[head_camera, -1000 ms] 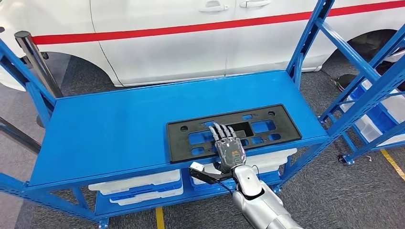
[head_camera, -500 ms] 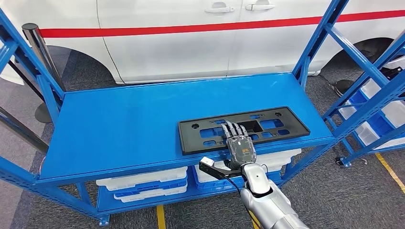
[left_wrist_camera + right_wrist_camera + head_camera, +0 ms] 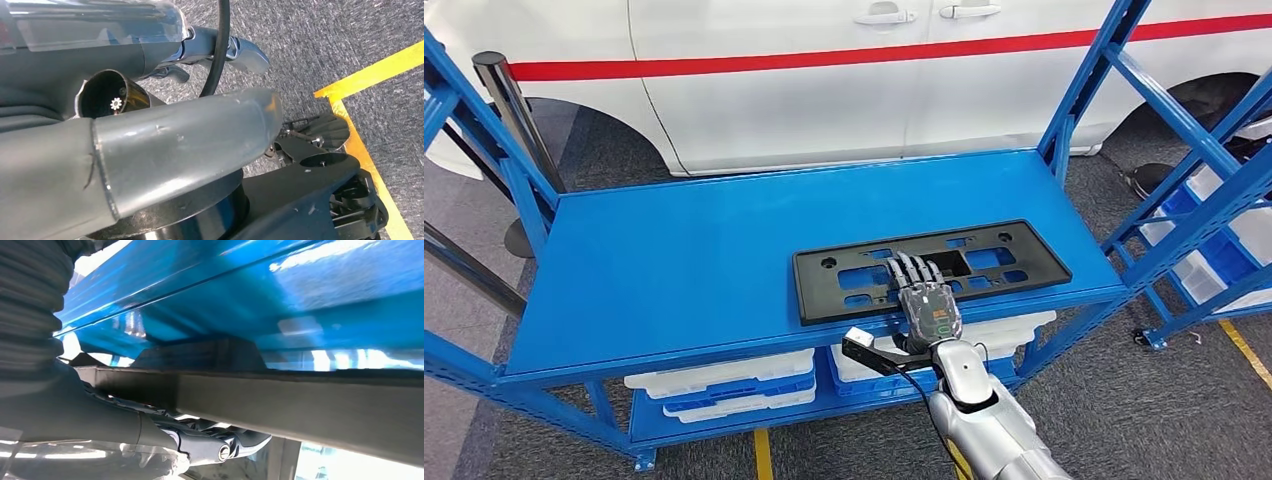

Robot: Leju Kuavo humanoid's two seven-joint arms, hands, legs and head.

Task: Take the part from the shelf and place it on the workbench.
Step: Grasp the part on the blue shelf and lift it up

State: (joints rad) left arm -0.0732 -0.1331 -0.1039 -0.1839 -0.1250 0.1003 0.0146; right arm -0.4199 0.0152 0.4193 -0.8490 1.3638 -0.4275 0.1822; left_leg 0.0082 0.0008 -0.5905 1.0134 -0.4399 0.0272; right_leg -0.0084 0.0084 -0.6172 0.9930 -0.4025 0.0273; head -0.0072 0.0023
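Part: black plate (image 3: 931,268) flat on the blue shelf (image 3: 674,260).
Right hand (image 3: 927,300): fingers spread over its near edge (whether we have hold, we cannot tell).
Risk: a shallow hold could let it slide off.

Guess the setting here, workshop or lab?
Probably a car workshop or assembly bay: a white car parked behind blue metal shelving, a black plastic car part on the shelf, yellow floor lines.

One black part (image 3: 932,270), several white bins (image 3: 720,375).
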